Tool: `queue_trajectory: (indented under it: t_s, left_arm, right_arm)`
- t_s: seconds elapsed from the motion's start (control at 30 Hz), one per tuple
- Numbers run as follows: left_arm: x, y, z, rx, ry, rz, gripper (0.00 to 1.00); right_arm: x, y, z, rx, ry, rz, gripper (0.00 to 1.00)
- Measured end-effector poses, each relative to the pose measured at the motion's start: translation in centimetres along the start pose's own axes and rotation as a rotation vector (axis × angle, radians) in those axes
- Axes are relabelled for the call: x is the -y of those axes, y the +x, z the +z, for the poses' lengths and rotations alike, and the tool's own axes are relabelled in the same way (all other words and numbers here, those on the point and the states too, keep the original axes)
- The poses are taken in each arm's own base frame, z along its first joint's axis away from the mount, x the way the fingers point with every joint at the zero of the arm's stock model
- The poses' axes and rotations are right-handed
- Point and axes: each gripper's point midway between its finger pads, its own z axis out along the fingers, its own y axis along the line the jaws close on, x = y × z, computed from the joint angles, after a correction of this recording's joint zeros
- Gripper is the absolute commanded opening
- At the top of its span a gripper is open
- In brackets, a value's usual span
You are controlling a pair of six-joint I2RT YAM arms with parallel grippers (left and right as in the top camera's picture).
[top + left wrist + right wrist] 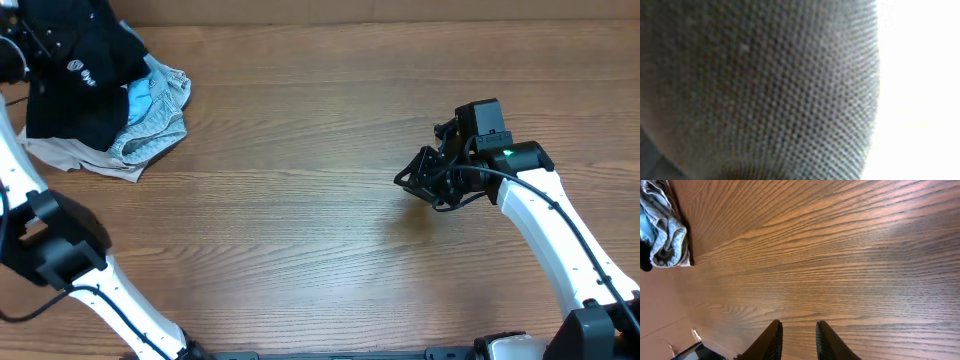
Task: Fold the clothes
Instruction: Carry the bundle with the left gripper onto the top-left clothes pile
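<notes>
Wood-grain table [320,230], clothes [120,110] heaped at 10 o'clock, left gripper [22,45] sunk in the black fabric with jaw state impossible to tell, right gripper [797,327] at 3 o'clock, narrow gap, holding nothing.

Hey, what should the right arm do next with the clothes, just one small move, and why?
Probably swing the right gripper toward the clothes pile at the table's far left corner. Its jaws stand slightly apart and empty over bare wood, well away from the black T-shirt, so it can't help fold yet.
</notes>
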Motion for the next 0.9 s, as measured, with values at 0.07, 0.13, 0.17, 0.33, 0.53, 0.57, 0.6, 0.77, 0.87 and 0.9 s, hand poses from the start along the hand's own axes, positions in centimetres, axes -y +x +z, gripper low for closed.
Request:
queue_trajectory:
  t_s: [0.07, 0.13, 0.17, 0.33, 0.53, 0.57, 0.6, 0.77, 0.87, 0.9]
  left_arm:
    - [1.1, -0.3, 1.1, 0.005, 0.09, -0.013, 0.04]
    - [2.6, -0.9, 1.6, 0.02, 0.148, 0.006, 0.04]
    - [3.5, -1.0, 1.8, 0.022, 0.174, 0.021, 0.04]
    - [6.5, -0.3, 3.5, -0.007, 0.219, 0.043, 0.04]
    - [3.2, 1.1, 4.0, -0.043, 0.033, -0.01, 0.37]
    - [2.0, 1.2, 3.7, -0.043, -0.02, -0.019, 0.5]
    - [0.5, 1.3, 3.3, -0.04, -0.087, -0.026, 0.58]
    - [-6.4, 0.5, 0.3, 0.01, -0.416, -0.042, 0.84]
    - [-8.2, 0.5, -0.8, 0.012, -0.505, -0.038, 1.0]
    - [-8.3, 0.7, -0.9, 0.004, -0.513, -0.04, 1.0]
  right_arm:
    - [0.1, -0.1, 0.0, 0.004, 0.006, 0.0, 0.26]
    - [0.2, -0.1, 0.0, 0.006, 0.01, 0.0, 0.26]
    - [0.2, -0.1, 0.0, 0.006, 0.011, 0.0, 0.26]
    - [0.4, 0.1, 0.0, -0.002, 0.02, 0.007, 0.27]
    - [0.7, 0.3, 0.0, -0.007, 0.033, 0.014, 0.27]
    - [0.7, 0.3, 0.0, -0.008, 0.034, 0.014, 0.27]
    - [0.7, 0.3, 0.0, -0.008, 0.034, 0.014, 0.27]
    - [0.7, 0.4, 0.0, -0.01, 0.035, 0.016, 0.27]
    - [0.8, 0.4, 0.0, -0.011, 0.036, 0.016, 0.27]
    - [0.8, 0.4, 0.0, -0.011, 0.036, 0.016, 0.27]
